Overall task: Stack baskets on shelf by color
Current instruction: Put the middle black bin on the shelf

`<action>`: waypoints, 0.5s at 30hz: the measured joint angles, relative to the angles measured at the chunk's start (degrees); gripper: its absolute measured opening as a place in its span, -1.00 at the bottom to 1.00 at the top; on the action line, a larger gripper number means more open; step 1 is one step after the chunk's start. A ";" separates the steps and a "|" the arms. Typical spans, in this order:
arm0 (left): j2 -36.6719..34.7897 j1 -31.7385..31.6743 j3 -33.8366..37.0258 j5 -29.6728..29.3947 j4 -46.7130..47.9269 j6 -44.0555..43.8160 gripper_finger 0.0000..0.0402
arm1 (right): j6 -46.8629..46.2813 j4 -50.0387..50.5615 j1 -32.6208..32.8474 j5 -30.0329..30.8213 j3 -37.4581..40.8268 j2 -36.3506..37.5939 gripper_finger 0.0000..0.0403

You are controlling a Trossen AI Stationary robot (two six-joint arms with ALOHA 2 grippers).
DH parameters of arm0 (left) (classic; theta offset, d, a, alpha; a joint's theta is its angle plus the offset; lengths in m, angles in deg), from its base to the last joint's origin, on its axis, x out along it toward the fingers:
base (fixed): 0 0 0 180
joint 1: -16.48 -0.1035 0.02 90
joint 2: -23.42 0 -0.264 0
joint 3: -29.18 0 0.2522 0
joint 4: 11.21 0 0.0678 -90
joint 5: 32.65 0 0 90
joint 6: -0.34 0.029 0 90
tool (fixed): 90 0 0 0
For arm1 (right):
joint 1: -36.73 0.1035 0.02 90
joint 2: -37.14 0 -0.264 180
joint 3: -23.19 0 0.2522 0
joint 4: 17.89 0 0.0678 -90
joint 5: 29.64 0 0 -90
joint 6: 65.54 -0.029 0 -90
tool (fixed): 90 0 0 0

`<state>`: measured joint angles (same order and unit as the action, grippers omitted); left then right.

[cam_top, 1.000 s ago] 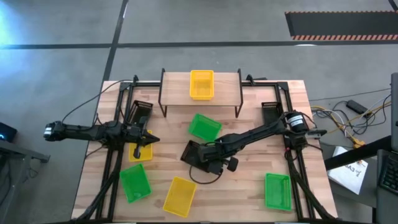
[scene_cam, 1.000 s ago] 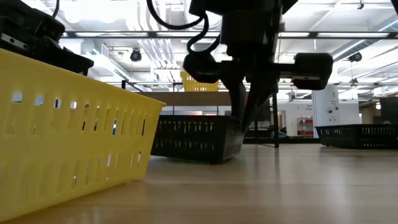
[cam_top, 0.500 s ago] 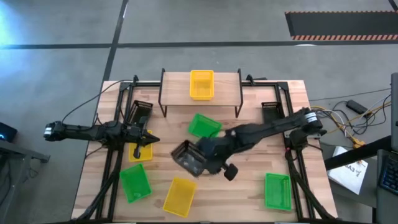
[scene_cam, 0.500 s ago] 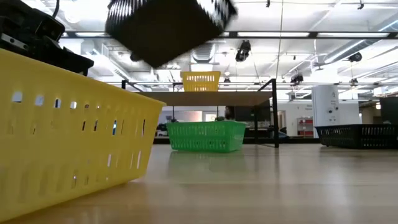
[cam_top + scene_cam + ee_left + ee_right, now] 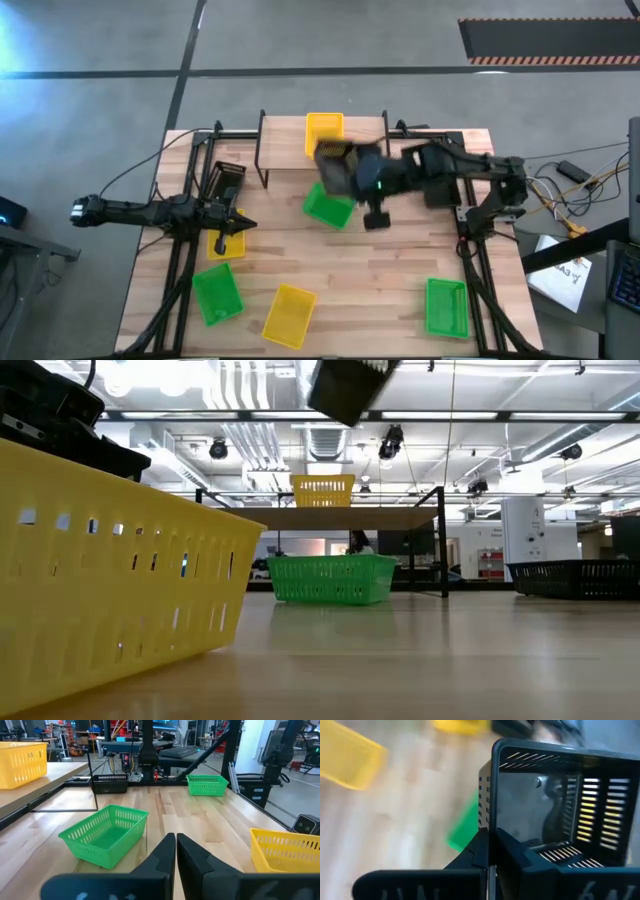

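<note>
While left fingers (image 5: 175, 851) rest clenched, right fingers (image 5: 489, 851) clamp black basket (image 5: 338, 166) above green basket (image 5: 328, 208).

black slotted basket (image 5: 336, 165) aloft — yellow basket (image 5: 322, 129) on light-wood shelf (image 5: 285, 140), green ones below.

Right gripper (image 5: 350, 172) is raised with fingers clamped together; left gripper (image 5: 243, 224) is closed, held low.

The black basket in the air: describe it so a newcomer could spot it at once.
Find the wooden shelf at the table's far edge, with a yellow basket on top. The right gripper holds the black basket by its wall, just in front, above a green basket. It alone is in the air.
</note>
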<state>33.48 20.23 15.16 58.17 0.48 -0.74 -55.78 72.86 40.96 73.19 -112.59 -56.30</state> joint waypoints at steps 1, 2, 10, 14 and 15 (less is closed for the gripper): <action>0.03 0.01 0.00 0.01 -0.02 0.00 -1.00 | 0.13 0.82 -1.74 1.12 0.37 0.40 -0.95; 0.03 0.01 0.00 0.01 0.00 0.01 -1.00 | 0.64 1.50 -3.49 2.04 0.70 0.69 -0.95; 0.03 0.00 0.00 0.00 0.00 0.01 -1.00 | 10.54 2.41 -18.00 -0.01 6.01 0.45 -0.95; -0.01 0.02 0.00 0.02 -0.01 -0.01 -1.00 | 13.95 1.43 -22.15 -1.33 11.41 -0.38 -0.95; -0.01 0.00 0.00 0.02 -0.02 0.00 -1.00 | 14.48 0.65 -22.88 -1.37 12.97 -0.40 -0.95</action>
<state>33.46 20.23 15.16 58.19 0.46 -0.74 -41.30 73.51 18.08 71.82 -99.62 -56.70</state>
